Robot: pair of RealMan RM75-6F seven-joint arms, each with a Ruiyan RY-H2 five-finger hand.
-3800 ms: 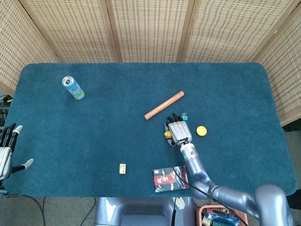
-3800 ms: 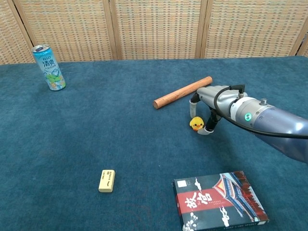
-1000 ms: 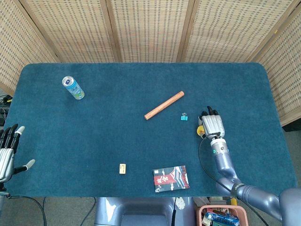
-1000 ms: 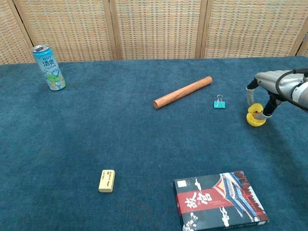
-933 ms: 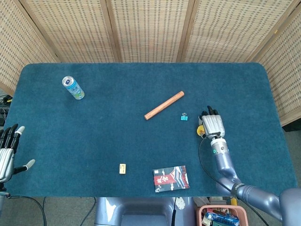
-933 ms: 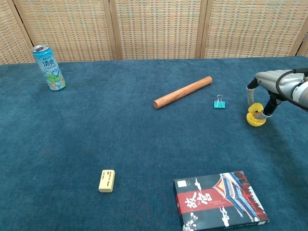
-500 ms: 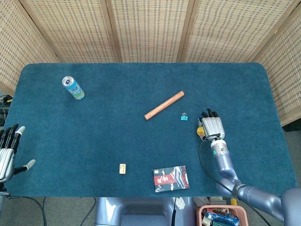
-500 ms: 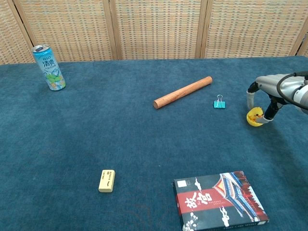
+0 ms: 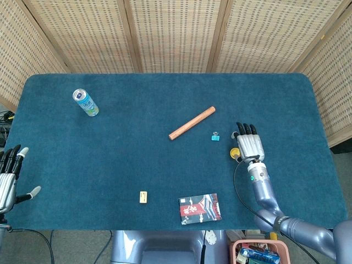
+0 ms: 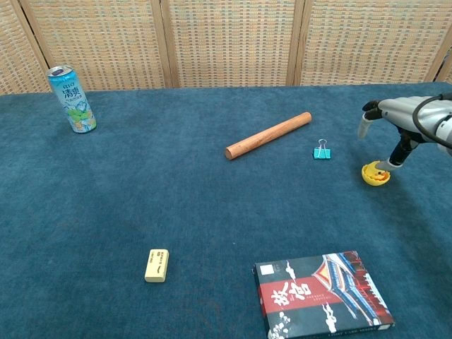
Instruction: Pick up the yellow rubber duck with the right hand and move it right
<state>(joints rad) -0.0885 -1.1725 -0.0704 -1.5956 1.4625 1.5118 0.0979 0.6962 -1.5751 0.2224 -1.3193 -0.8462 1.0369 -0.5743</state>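
A: We log the yellow rubber duck [image 10: 376, 174] in a small yellow bowl on the blue table cloth [image 10: 212, 212], far right of the chest view, a little right of the teal binder clip [image 10: 322, 150]. It reads as a small rounded yellow lump; we cannot make out the head or bill cleanly, as a fingertip covers the top.

B: Agreed. In the head view only a yellow sliver of it [image 9: 234, 153] shows at the left edge of the right hand [image 9: 249, 145].

A: Right hand [image 10: 395, 127] state: fingers [image 10: 364, 126] spread and lifted, nothing gripped. One digit points down and touches, or nearly touches, the duck's top; we cannot tell which.

B: Left hand [image 9: 7, 179] sits at the table's near left corner, fingers apart, holding nothing.

A: Other items: wooden dowel [image 10: 268, 135] lying diagonally near centre, drink can [image 10: 71, 99] upright far left, small tan eraser [image 10: 157, 265] near the front, red-and-black booklet [image 10: 321, 294] front right, well apart from the duck.

B: Woven screens [image 10: 226, 42] behind the table.
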